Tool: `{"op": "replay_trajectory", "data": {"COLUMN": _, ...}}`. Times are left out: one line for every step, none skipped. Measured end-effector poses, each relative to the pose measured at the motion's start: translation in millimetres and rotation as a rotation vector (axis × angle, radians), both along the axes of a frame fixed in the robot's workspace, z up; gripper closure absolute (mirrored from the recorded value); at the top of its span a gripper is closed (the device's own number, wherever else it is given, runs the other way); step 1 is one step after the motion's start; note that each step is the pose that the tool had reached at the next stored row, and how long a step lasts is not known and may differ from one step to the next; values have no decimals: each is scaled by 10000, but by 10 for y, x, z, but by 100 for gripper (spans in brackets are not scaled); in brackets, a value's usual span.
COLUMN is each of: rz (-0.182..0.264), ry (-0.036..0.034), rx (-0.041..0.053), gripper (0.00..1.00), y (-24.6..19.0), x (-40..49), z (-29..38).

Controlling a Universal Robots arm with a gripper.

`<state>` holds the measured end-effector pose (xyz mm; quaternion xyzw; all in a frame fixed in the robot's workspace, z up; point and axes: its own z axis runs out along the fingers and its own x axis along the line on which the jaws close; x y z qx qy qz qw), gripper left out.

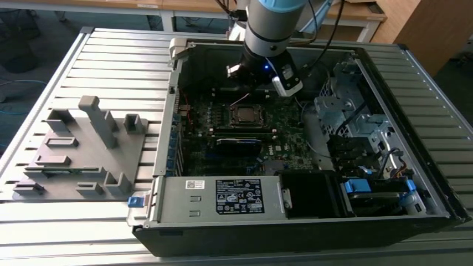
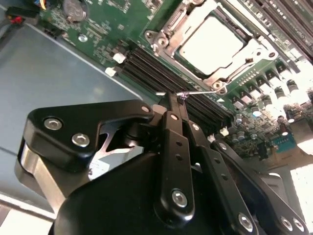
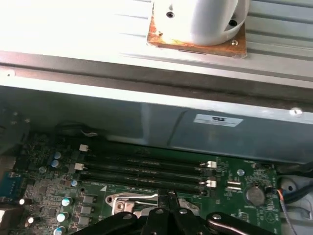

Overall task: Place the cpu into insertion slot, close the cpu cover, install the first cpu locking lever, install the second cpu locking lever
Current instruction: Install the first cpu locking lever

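Note:
The cpu (image 2: 210, 41) lies in the insertion slot (image 1: 245, 114), its silver top facing up. The cpu cover (image 2: 246, 53) is folded down flat, framing the chip. A thin wire locking lever (image 2: 200, 92) sticks out from the socket's corner over the memory slots. My gripper (image 2: 174, 96) is shut, its black fingertips (image 3: 166, 196) meeting right at the lever's free end. I cannot tell whether the wire is pinched or just touched. In the exterior view the arm (image 1: 266, 33) reaches down into the open case just beyond the socket.
Black memory slots (image 3: 142, 169) run beside the socket. Close behind them rises the case's grey wall (image 3: 146, 122). The power supply (image 1: 221, 197) and drive cage (image 1: 347, 111) fill the near and right parts of the case. A grey fixture plate (image 1: 74, 149) sits on the exterior view's left.

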<state>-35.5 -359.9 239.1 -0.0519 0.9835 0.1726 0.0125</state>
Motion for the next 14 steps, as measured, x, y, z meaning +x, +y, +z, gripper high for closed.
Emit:
{"op": "replay_trajectory", "data": {"rz": 0, "ry": -11, "rx": 1, "gripper": 90, "y": 0, "x": -24, "z": -15}}
{"op": "replay_trajectory", "data": {"rz": 1, "ry": -22, "rx": 0, "gripper": 90, "y": 0, "x": -41, "z": -28}}
{"op": "replay_trajectory", "data": {"rz": 0, "ry": -28, "rx": 2, "gripper": 90, "y": 0, "x": -53, "z": -37}}
{"op": "replay_trajectory", "data": {"rz": 0, "ry": -31, "rx": 6, "gripper": 90, "y": 0, "x": -59, "z": -45}}
{"op": "replay_trajectory", "data": {"rz": -1, "ry": -32, "rx": 10, "gripper": 90, "y": 0, "x": -62, "z": -52}}
{"op": "replay_trajectory", "data": {"rz": 0, "ry": -31, "rx": 15, "gripper": 90, "y": 1, "x": -63, "z": -60}}
{"op": "replay_trajectory", "data": {"rz": 1, "ry": -32, "rx": 19, "gripper": 90, "y": 3, "x": -64, "z": -69}}
{"op": "replay_trajectory", "data": {"rz": 0, "ry": -32, "rx": 21, "gripper": 90, "y": 8, "x": -65, "z": -80}}
{"op": "replay_trajectory", "data": {"rz": -1, "ry": -32, "rx": 20, "gripper": 90, "y": 17, "x": -65, "z": -91}}
{"op": "replay_trajectory", "data": {"rz": -1, "ry": -31, "rx": 20, "gripper": 90, "y": 26, "x": -65, "z": -101}}
{"op": "replay_trajectory", "data": {"rz": 0, "ry": -31, "rx": 19, "gripper": 90, "y": 35, "x": -65, "z": -110}}
{"op": "replay_trajectory", "data": {"rz": 0, "ry": -31, "rx": 21, "gripper": 90, "y": 45, "x": -65, "z": -119}}
{"op": "replay_trajectory", "data": {"rz": 0, "ry": -32, "rx": 21, "gripper": 90, "y": 55, "x": -65, "z": -127}}
{"op": "replay_trajectory", "data": {"rz": 0, "ry": -32, "rx": 21, "gripper": 90, "y": 65, "x": -66, "z": -136}}
